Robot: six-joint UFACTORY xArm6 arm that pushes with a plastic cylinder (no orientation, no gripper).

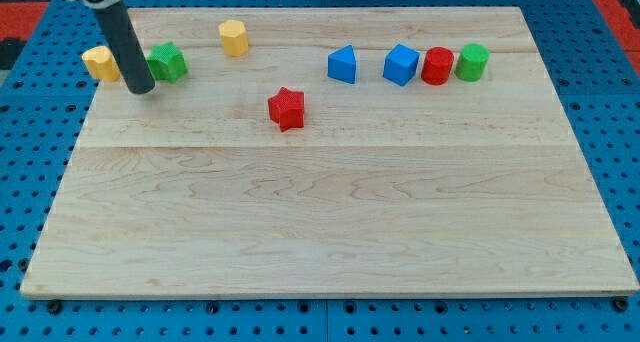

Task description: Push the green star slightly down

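Observation:
The green star sits near the top left of the wooden board. My tip rests on the board just below and left of the green star, between it and a yellow block on its left. The rod leans up and to the left and covers the star's left edge. I cannot tell whether the tip touches the star.
A yellow block lies near the top edge. A red star lies below the row. A blue triangle-like block, a blue cube, a red cylinder and a green cylinder line the top right.

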